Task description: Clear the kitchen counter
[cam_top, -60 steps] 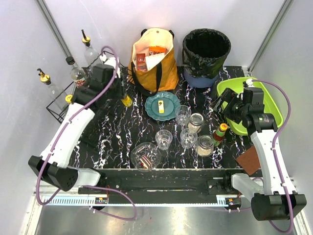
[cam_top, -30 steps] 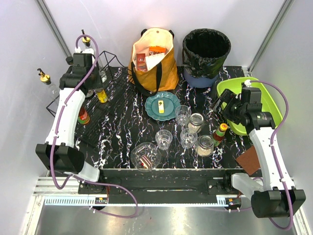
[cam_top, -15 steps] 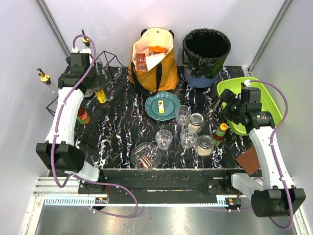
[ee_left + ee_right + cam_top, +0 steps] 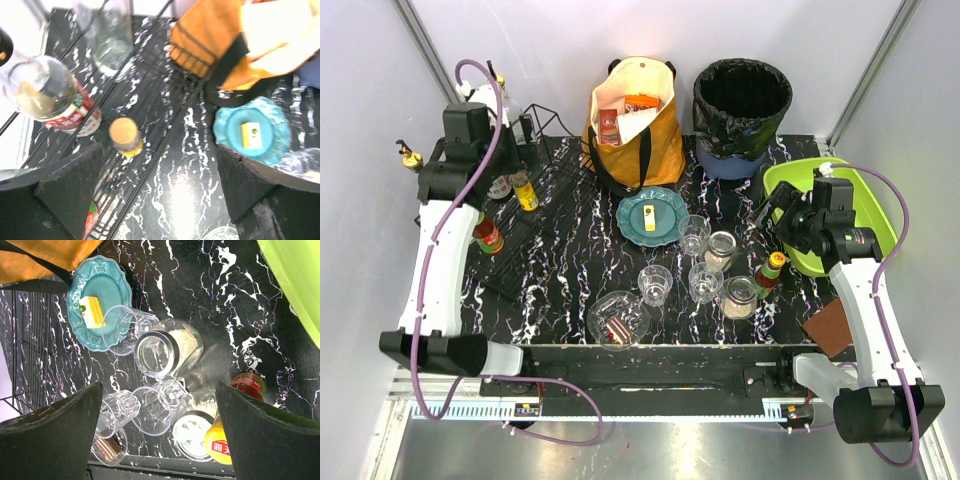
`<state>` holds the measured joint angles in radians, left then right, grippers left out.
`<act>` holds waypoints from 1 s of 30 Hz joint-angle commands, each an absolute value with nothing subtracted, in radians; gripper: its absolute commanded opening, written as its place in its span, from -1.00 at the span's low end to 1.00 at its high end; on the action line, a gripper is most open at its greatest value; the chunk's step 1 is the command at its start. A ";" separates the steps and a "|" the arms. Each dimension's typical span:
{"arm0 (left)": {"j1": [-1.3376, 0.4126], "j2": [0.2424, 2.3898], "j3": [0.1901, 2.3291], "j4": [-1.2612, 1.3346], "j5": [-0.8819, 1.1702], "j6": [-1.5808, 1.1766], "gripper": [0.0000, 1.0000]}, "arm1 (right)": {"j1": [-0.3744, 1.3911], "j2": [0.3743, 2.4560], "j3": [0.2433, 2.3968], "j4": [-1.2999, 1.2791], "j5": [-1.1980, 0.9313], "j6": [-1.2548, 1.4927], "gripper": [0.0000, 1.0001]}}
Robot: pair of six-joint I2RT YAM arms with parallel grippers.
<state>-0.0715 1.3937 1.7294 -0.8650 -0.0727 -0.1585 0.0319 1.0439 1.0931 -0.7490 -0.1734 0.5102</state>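
- From above, we see the kitchen counter (image 4: 570, 270) as a wide black rectangle veined with white like marble. It fills the space beyond both arm bases and reaches back to an orange tote bag (image 4: 635, 140) and a black bin (image 4: 742, 100).
- The left gripper (image 4: 508, 165) hangs over the counter's far left corner, above the black wire rack (image 4: 555, 165) and close to a yellow-capped bottle (image 4: 525, 190). From here we cannot make out how its fingers stand.
- The right gripper (image 4: 767, 212) hovers over the counter's right side, its fingertips reaching out past the lime-green tray's left edge. A teal plate (image 4: 675, 205), clear glasses (image 4: 655, 283), jars (image 4: 720, 248) and a red sauce bottle (image 4: 768, 272) crowd the counter's middle.
- In the left wrist view, the counter (image 4: 185, 175) lies below the spread fingers, its white veins glaring under the light. The left gripper (image 4: 159, 150) is released, fingers wide apart and clasping nothing. The yellow-capped bottle stands upright on the rack beneath the gap, nearer the left finger and clear of both.
- In the right wrist view, the veined black counter (image 4: 225, 300) lies well beneath the pincer. The right gripper (image 4: 159, 390) is released too, its fingers far apart and empty, with the glasses and jars below between them.
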 commanded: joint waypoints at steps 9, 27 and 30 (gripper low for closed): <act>-0.363 1.192 1.600 -0.543 0.440 -0.143 0.98 | 0.034 0.996 1.199 -0.762 -0.101 0.522 0.96; -0.985 1.532 1.321 0.259 0.353 -0.183 0.98 | 0.034 0.827 1.505 -0.942 0.063 0.529 0.93; -1.015 1.638 1.360 0.337 0.359 -0.179 0.98 | 0.032 0.802 1.543 -0.989 0.080 0.525 0.93</act>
<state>-0.9817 1.5501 1.3231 0.0612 0.3958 -0.1772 0.0319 0.8268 1.4792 -0.9272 0.0341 0.5255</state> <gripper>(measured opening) 0.988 0.961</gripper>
